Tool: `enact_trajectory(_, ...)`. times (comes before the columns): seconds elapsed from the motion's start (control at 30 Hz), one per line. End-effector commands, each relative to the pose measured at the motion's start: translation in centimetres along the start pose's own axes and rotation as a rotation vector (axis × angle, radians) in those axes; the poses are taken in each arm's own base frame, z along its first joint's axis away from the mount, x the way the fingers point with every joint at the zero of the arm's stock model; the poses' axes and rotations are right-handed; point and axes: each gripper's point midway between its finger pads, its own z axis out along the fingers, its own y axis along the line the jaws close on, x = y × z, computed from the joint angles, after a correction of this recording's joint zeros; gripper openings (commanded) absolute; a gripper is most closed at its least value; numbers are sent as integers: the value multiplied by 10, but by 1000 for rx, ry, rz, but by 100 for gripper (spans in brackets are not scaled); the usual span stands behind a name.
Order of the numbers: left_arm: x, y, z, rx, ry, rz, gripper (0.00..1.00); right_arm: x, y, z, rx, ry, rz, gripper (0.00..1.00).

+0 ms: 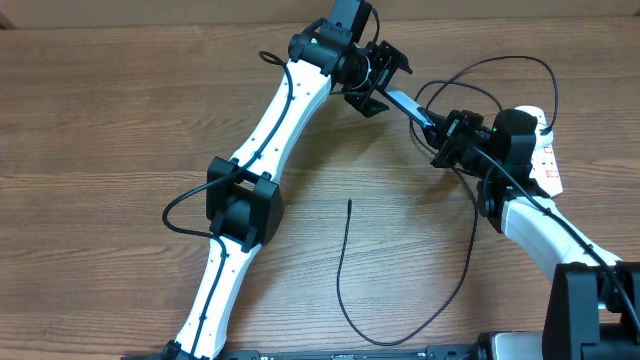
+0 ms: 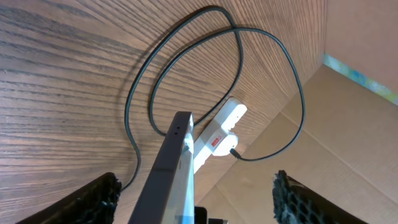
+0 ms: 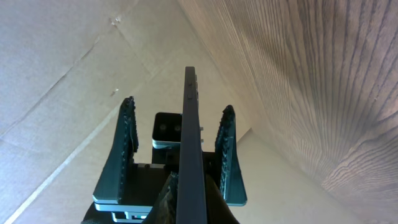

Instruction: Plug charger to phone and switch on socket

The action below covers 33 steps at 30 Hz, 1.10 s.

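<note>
Overhead, the left arm (image 1: 250, 170) climbs from the 7 o'clock edge of the table (image 1: 100, 150), bends at a dark elbow left of centre and stretches to 12 o'clock, where its wrist turns down toward 4 o'clock. The right arm (image 1: 540, 225) enters from the 5 o'clock corner and leans toward 11 o'clock. The two tools meet nose to nose at about 1 o'clock with the phone (image 1: 405, 105) bridging them, turned on edge so that only a narrow blue strip shows. The right tool (image 1: 440, 128) is clamped on the phone's 4 o'clock end. The left tool (image 1: 385, 82) is spread wide around the other end: in the left wrist view its fingers (image 2: 99, 199) stand well apart, with the phone between them and a gap on each side. The charger (image 1: 340, 270) lies loose on the table. Its free tip is near the centre, apart from the phone. From there the cable runs to 6 o'clock, curves back up toward 2 o'clock and loops beyond the right tool. The socket (image 1: 548, 160) sits at 3 o'clock, half under the right arm, and its red label is too small to read. The cable's other end reaches the socket's side, but I cannot tell whether it is seated. Cardboard (image 2: 348, 124) stands past the table's far edge.
</note>
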Motion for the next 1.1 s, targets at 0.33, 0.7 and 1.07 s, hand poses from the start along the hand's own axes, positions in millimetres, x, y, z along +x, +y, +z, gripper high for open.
enact_trajectory(0.33, 4, -7, 1, -2, -65, 36, 68, 6, 11, -1, -25, 16, -17, 4)
enact_trajectory(0.7, 3, -5, 1, -10, -69, 32, 63, 6, 11, -1, -25, 16, -17, 4)
enact_trajectory(1.07, 1, 3, 3, -45, -98, 21, 60, 6, 11, -1, -25, 16, -17, 4)
